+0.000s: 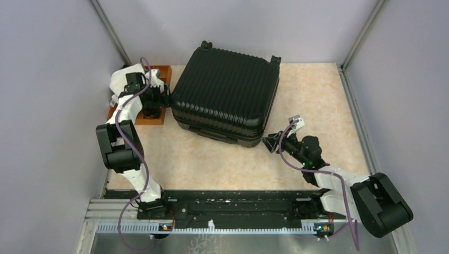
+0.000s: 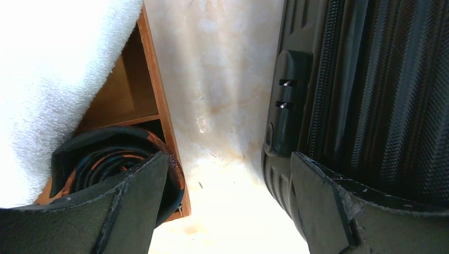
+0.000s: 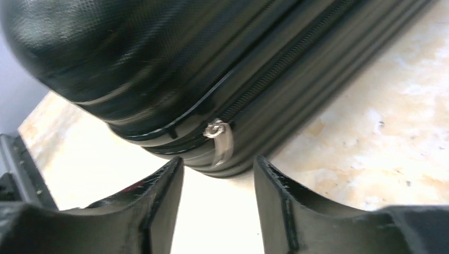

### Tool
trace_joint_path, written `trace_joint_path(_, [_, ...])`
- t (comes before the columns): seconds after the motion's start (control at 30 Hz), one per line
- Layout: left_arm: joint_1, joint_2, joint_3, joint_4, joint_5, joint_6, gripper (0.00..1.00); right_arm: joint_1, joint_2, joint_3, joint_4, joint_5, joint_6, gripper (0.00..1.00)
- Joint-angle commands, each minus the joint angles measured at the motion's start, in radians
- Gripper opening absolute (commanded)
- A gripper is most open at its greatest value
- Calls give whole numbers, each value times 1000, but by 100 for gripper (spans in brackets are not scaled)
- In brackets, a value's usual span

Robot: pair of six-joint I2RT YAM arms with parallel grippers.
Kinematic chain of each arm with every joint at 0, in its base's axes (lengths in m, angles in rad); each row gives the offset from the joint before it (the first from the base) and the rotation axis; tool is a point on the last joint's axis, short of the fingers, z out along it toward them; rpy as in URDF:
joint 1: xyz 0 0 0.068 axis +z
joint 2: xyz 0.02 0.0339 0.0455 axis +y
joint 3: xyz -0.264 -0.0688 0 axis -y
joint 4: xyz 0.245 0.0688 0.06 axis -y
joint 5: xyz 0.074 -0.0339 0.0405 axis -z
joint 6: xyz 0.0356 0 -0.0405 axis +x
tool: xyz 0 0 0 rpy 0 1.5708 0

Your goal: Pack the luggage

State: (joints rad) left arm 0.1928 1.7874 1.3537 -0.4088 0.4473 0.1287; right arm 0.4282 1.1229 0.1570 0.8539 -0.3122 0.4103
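The black ribbed luggage (image 1: 225,95) lies closed and flat on the table's middle back. My right gripper (image 1: 268,141) is open at its near right corner, with the silver zipper pull (image 3: 218,142) just ahead of its fingertips; nothing is between them. The luggage shell fills the top of the right wrist view (image 3: 174,69). My left gripper (image 1: 160,100) is open and empty between the luggage's left side (image 2: 370,90) and the wooden tray (image 1: 159,71). One finger (image 2: 328,201) lies against the shell.
The brown wooden tray (image 2: 159,116) at back left holds a white towel (image 2: 53,74) and a coiled dark belt (image 2: 106,159). Grey walls stand on both sides. A black rail (image 1: 233,206) runs along the near edge.
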Motion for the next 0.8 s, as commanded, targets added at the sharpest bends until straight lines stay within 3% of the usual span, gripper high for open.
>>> trace_joint_path(0.0, [-15, -12, 16, 3, 55, -48, 92, 11, -22, 13, -32, 122, -36, 58])
trace_joint_path(0.13, [-15, -4, 51, -12, 91, -83, 93, 10, 33, 35, 6, 121, -85, 81])
trace_joint_path(0.3, [-15, 1, 74, -18, 95, -94, 93, -7, 133, 95, 86, -77, -139, 82])
trace_joint_path(0.53, [-14, 5, 68, -22, 76, -78, 93, -99, 245, 129, 258, -282, -74, 68])
trace_joint_path(0.77, [-15, 25, 100, -36, 78, -86, 93, -121, 285, 154, 307, -361, -49, 48])
